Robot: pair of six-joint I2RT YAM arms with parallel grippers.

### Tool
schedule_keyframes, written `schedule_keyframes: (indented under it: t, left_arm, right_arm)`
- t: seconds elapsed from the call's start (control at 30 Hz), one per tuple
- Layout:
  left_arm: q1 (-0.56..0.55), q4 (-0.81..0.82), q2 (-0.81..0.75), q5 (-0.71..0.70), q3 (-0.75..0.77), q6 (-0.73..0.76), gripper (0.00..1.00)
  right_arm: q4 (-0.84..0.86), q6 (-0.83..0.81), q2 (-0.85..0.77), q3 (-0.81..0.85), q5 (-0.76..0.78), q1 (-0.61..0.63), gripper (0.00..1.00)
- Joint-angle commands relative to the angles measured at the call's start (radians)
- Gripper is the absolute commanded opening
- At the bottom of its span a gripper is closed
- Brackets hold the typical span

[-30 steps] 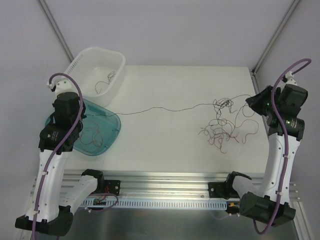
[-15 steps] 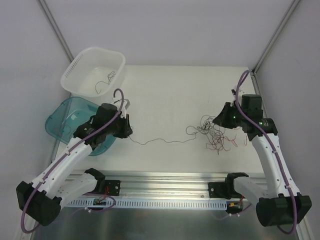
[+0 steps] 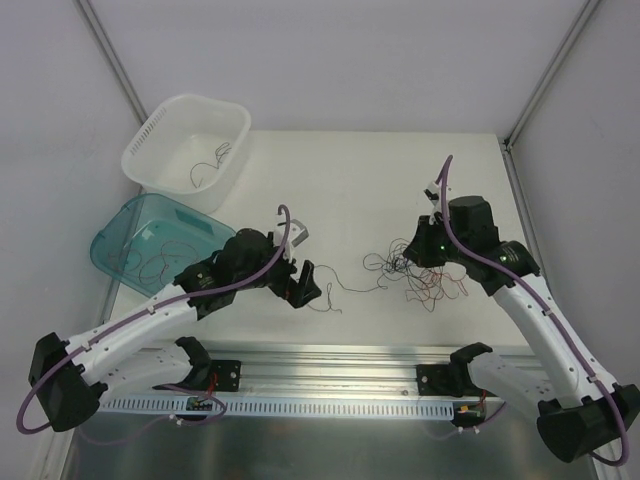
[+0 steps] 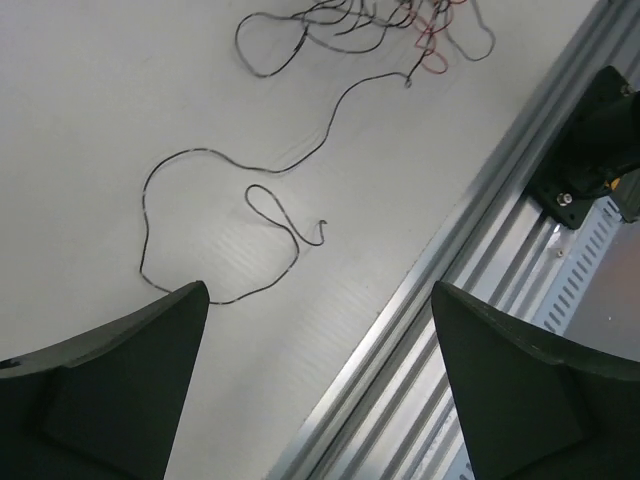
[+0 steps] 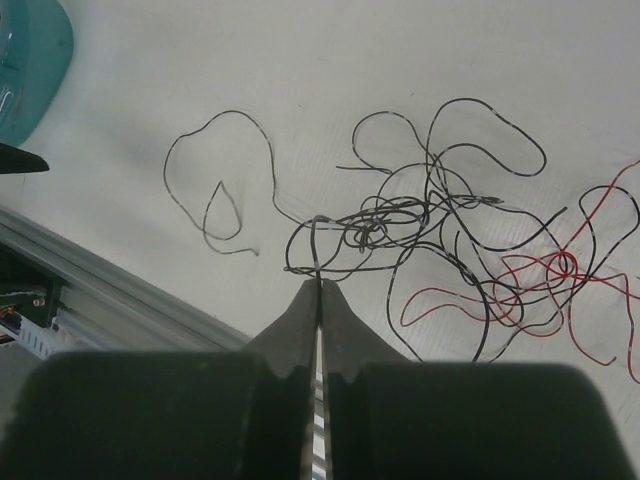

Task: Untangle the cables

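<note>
**A:** What is nearest the arms?

**B:** A metal rail (image 3: 330,352) along the near edge of the white table (image 3: 340,180). Just beyond it the left gripper (image 4: 320,290) points more sideways than down, fingers wide apart and holding nothing. Below it a loose dark strand (image 4: 150,210) lies curled on the table.

**A:** Where are the cables?

**B:** The cables (image 5: 450,230), a tangle of dark and red wires, lie right of centre. The loose strand trails from them toward the left. The right gripper (image 5: 319,285) has its fingers pressed together on a dark loop at the tangle's edge.

**A:** And farther back?

**B:** At far left sits a teal tub (image 3: 100,245), and behind it a white basket (image 3: 135,155). Each holds a few strands.
</note>
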Motion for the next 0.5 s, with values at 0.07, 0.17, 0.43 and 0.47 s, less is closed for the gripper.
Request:
schedule_keyframes:
  t: [0.07,0.17,0.43,0.47]
  left_arm:
    - [-0.097,0.338,0.144,0.05,0.047,0.075,0.93]
    - [-0.158,0.418,0.28,0.027,0.116,0.124,0.89]
    - [-0.221,0.521,0.569,0.01,0.281,0.204,0.65]
    - [-0.229,0.533,0.6,0.012,0.288,0.213,0.62]
  right_arm:
    - [0.038,0.03,0.005,0.058,0.069,0.083,0.01]
    - [0.044,0.048,0.013,0.066,0.066,0.109,0.01]
    - [0.048,0.075,0.014,0.083,0.072,0.163,0.01]
    - [0.05,0.078,0.013,0.083,0.074,0.169,0.01]
